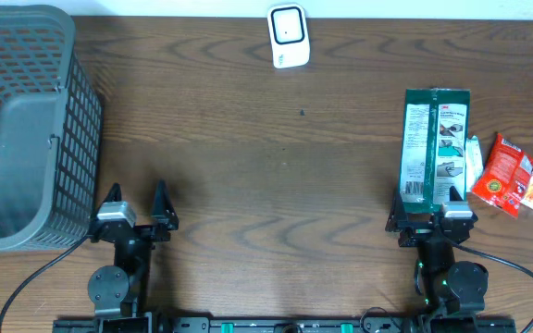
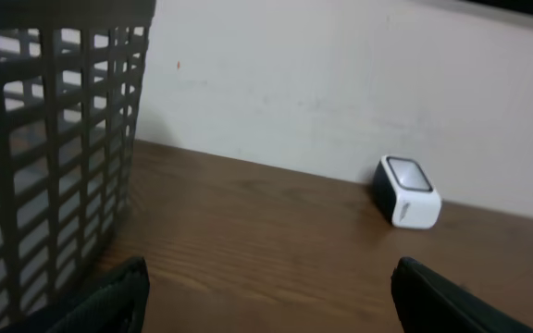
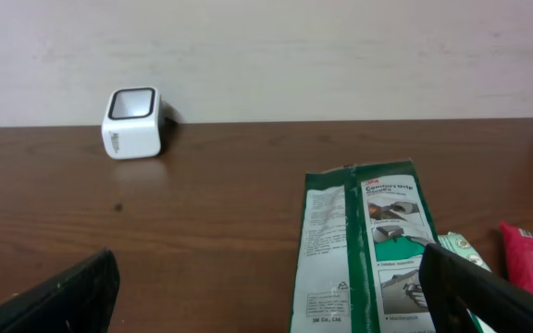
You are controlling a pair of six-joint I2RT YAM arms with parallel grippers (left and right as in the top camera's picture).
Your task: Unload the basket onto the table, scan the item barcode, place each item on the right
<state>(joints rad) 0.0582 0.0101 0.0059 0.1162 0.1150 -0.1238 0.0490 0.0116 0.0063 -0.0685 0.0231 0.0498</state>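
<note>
Packet [image 1: 435, 143] lies flat at your three o'clock, its near end at your right gripper [image 1: 428, 205]. That and your left gripper [image 1: 137, 192] stand spread, empty. Scanner [image 1: 288, 35] sits at twelve.

We see a dark brown table [image 1: 276, 185] with wavy wood grain, running under and ahead of the left tool [image 2: 268, 282] and the right tool [image 3: 266, 273]. Far ahead of both, the table ends against a plain cream wall [image 3: 294, 55], faintly scuffed in places. The light is soft and even, leaving a dull sheen on the wood ahead of the left tool.
</note>
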